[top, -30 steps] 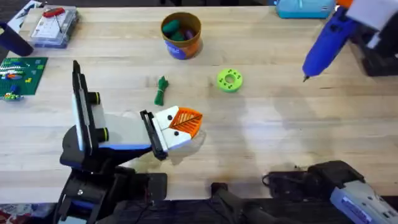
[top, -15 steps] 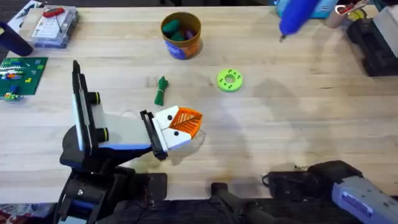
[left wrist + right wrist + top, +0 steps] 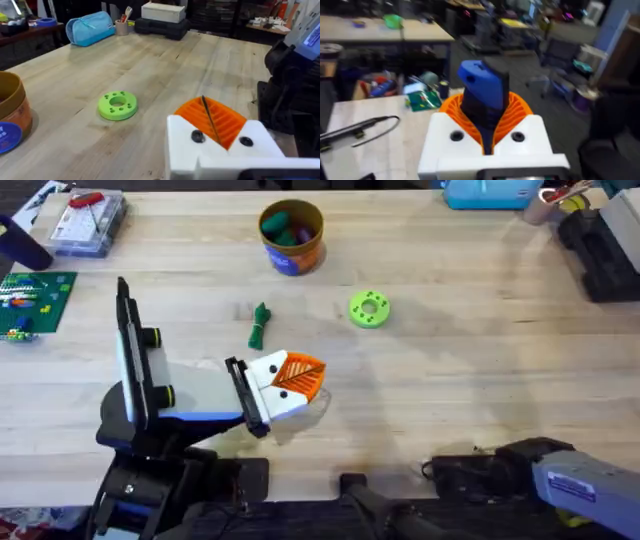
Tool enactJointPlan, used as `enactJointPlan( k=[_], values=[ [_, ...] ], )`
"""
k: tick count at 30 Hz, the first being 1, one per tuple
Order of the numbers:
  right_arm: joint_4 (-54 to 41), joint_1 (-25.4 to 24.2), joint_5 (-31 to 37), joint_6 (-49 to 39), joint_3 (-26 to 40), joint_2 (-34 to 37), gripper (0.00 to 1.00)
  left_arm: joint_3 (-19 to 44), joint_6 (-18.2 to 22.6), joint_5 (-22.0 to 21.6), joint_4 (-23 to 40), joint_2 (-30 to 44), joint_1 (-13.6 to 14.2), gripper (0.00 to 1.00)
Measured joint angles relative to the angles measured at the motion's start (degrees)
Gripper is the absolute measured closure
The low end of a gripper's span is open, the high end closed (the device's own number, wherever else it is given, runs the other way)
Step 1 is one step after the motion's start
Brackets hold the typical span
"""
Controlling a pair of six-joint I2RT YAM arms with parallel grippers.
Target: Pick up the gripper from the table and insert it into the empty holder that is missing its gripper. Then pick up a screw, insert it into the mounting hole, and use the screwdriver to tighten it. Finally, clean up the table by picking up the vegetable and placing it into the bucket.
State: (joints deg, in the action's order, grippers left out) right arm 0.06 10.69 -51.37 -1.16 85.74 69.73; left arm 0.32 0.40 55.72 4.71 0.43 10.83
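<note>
Two right fingers (image 3: 520, 112) are clamped on the screwdriver (image 3: 481, 90), but the screwing is still to be done. After that, park it well away from the bucket (image 3: 291, 248). Then take the vegetable (image 3: 260, 326), which lies on the desk (image 3: 450, 380) just nearer than the bucket, across its middle. A second ago the screwdriver hung far right of the bucket; it has since swung away. The gripper (image 3: 288, 380) stayed in its holder (image 3: 238, 385).

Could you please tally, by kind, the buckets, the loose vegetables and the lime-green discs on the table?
bucket: 1
loose vegetable: 1
lime-green disc: 1
Total: 3
</note>
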Motion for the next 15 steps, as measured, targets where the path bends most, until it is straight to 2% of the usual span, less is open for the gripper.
enactJointPlan(
  k=[7, 11, 15],
  values=[
    [12.8, 5.2, -12.5, 6.0, 0.3, 1.1, 0.955, 0.0, 0.0, 0.0, 0.0, 0.0, 0.0, 0.992],
    [14.4, 9.2, -17.3, 7.4, 0.4, 1.2, 0.956, 0.0, 0.0, 0.0, 0.0, 0.0, 0.0, 0.992],
    [14.9, 13.2, -19.1, 7.9, 0.4, 1.5, 0.954, 0.0, 0.0, 0.0, 0.0, 0.0, 0.0, 0.992]
  ],
)
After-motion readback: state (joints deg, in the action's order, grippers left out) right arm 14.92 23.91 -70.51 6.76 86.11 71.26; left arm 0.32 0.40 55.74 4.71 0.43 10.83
